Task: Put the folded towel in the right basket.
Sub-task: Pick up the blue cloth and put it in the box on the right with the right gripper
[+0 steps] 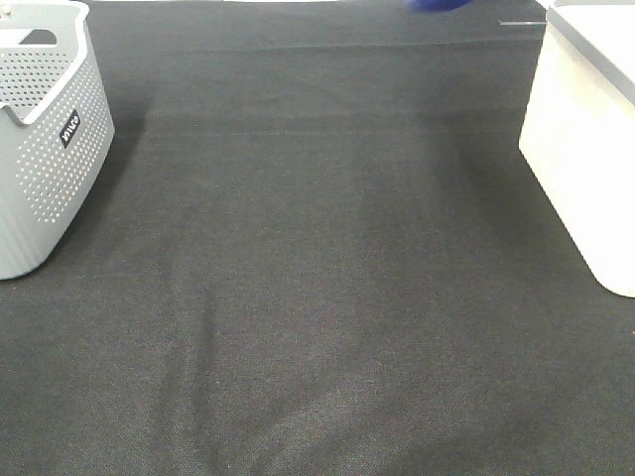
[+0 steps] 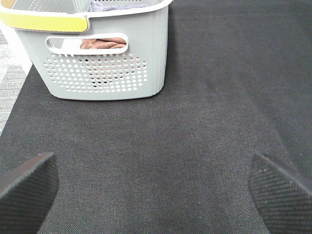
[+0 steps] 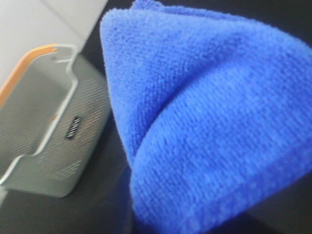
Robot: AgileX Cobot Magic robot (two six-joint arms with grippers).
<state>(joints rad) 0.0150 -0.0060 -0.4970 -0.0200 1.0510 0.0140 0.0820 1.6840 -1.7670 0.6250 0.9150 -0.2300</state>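
Observation:
The folded blue towel [image 3: 204, 122] fills most of the right wrist view, hanging close to the camera above the black cloth. It hides my right gripper's fingers, which hold it. In the high view only a blue corner of the towel [image 1: 437, 4] shows at the far top edge, left of the white right basket [image 1: 585, 149]. My left gripper [image 2: 156, 195] is open and empty, low over the cloth, with its fingertips [image 2: 29, 190] wide apart.
A grey perforated basket [image 1: 45, 139] stands at the left edge. It also shows in the left wrist view [image 2: 102, 63], with a brown towel [image 2: 100, 45] inside, and in the right wrist view [image 3: 53, 131]. A black cloth [image 1: 317, 297] covers the table.

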